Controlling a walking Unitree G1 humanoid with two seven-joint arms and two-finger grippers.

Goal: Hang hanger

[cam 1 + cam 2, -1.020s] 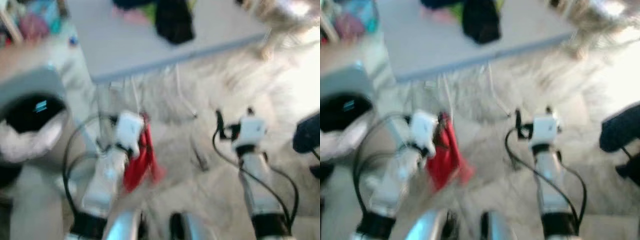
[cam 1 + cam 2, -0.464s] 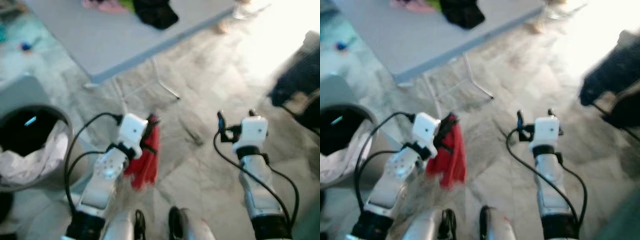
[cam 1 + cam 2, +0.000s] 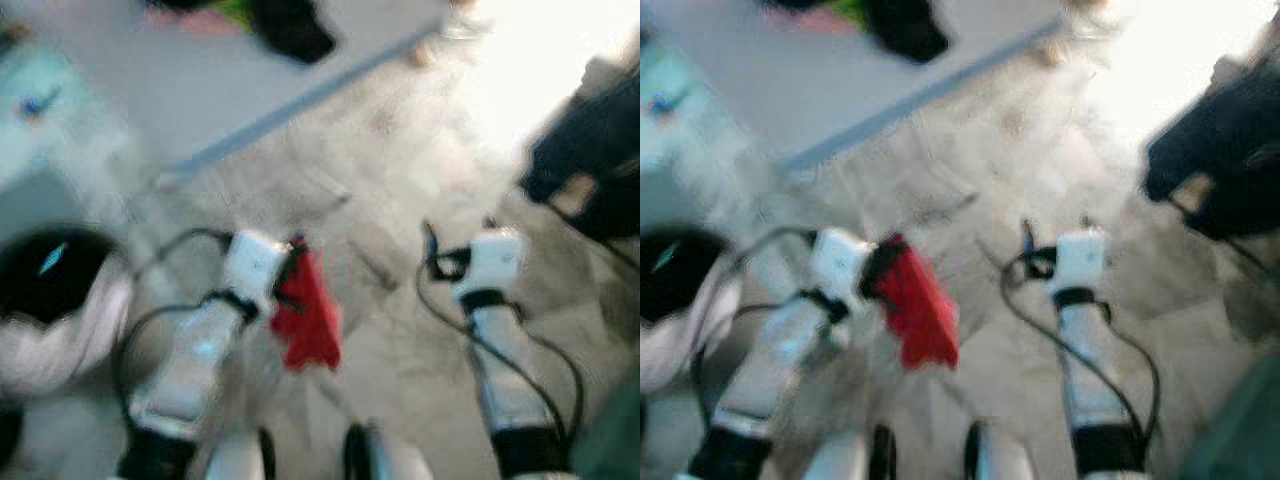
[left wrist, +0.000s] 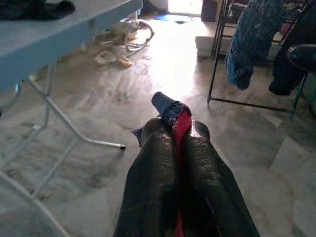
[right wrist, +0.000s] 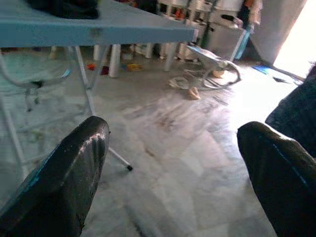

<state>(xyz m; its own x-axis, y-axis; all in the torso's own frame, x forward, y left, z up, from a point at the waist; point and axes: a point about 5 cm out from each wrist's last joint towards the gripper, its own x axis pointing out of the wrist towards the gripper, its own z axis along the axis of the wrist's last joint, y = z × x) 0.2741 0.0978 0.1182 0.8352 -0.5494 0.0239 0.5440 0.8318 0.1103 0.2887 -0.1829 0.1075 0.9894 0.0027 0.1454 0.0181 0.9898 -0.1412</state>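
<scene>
- Table, pale blue, on white folding legs.
- Dark clothes lie on the table.
- Bin with a white liner stands near the table.
- Rack holding a blue garment stands well apart from the table.

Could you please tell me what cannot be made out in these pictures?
- Hanger: none is distinguishable; the left gripper is shut on a red garment, blurred in the eye views and hidden by the fingers in the left wrist view.
- Clothes rack: top cut off by the left wrist view's edge.
- Dark clothing on the table: blurred.
</scene>
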